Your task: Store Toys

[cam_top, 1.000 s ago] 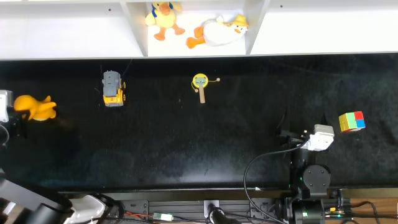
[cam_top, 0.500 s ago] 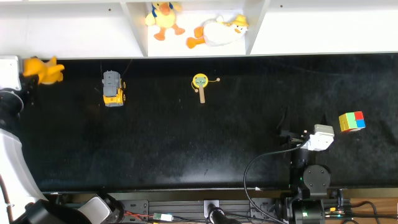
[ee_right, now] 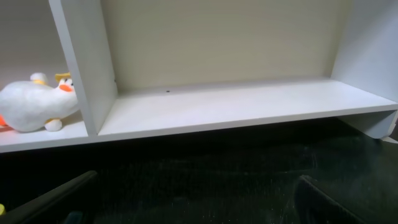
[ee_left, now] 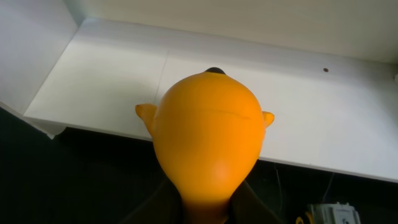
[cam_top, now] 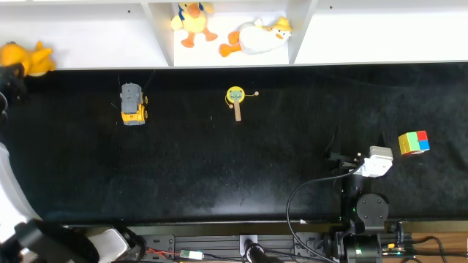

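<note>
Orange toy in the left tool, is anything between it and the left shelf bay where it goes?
Nothing visible stands in the way. The orange toy hangs at the front edge of the left bay, and the white floor beyond it shows no other toy. The truck stands apart, off that path.
</note>
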